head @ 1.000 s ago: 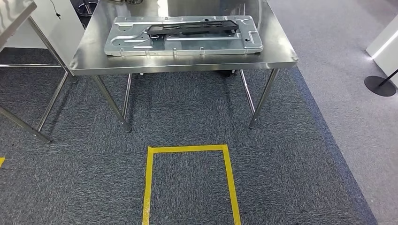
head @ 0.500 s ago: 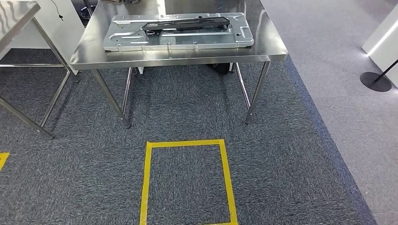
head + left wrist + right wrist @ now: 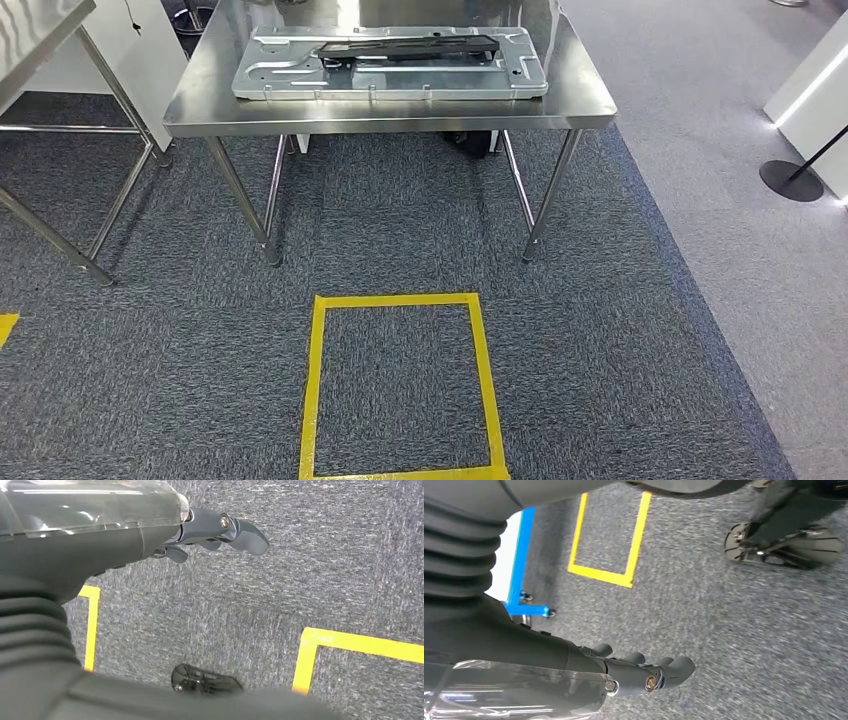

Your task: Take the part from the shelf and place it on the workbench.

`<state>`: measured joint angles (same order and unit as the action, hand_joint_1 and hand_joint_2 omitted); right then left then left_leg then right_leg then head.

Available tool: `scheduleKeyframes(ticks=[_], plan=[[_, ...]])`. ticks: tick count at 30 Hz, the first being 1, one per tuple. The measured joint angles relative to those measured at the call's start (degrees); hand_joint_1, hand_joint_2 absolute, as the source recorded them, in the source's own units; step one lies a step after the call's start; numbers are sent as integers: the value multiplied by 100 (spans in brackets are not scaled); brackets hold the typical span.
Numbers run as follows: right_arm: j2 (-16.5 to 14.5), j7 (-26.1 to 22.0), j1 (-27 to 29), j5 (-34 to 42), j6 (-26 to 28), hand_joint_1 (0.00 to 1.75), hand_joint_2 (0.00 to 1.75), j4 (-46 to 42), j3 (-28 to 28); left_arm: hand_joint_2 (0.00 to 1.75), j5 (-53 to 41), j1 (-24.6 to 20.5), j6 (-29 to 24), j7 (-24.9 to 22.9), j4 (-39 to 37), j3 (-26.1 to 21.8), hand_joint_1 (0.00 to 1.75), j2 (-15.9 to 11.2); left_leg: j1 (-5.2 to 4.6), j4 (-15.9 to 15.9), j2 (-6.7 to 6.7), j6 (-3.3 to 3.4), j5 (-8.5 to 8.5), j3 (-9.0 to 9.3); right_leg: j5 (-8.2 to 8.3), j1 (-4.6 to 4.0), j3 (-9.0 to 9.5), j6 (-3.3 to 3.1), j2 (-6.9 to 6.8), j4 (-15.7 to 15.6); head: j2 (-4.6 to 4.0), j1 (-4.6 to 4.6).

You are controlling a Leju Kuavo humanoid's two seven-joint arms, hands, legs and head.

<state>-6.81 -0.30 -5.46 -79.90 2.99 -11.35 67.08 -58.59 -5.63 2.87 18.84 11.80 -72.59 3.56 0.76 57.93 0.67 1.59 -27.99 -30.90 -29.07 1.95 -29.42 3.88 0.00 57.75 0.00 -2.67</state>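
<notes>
Where the head view looks forward and down, a steel workbench stands on grey carpet, and on its top lies a large silver metal panel, its long side running along the bench's front edge. Resting on that panel, toward the bench's far edge, is the part, a long dark flat piece. A rectangle of yellow tape marks the carpet in front of the bench. At the bench's left stands a second steel table; off to the right a black round stand base sits on lighter floor.

From the left wrist view, the left hand hangs over the carpet, holding nothing, its fingers extended and lying close together, slightly curled. Yellow tape corners lie on the carpet beneath it.

From the right wrist view, the right hand likewise hangs over carpet, holding nothing, its fingers bent inward side by side. Beyond it show a blue wheeled frame and another yellow tape outline.
</notes>
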Motion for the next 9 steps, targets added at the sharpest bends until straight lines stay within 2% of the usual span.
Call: scheduleKeyframes(ticks=[1, 3, 9], plan=[[2, -16, -7, 4, -5, 0, 175, 1, 6, 175, 17, -4, 1, -4, 0, -15, 0, 1, -15, 23, -2, -24, -7, -17, 10, -8, 48, -23, 7, -119, 0, -1], [4, -30, -10, 11, -5, 0, 175, -1, 22, 175, 44, -9, 11, -19, 0, -51, 0, 7, -21, 29, -6, -61, 5, -36, 17, -36, 25, -81, 13, -122, -1, -1], [53, 72, 45, 391, 22, 0, 175, -16, -148, 175, 306, 43, 43, -125, 1, 161, 0, 16, 2, 9, -8, -117, 42, -45, 41, -67, 1, -117, 14, -108, 0, 0]])
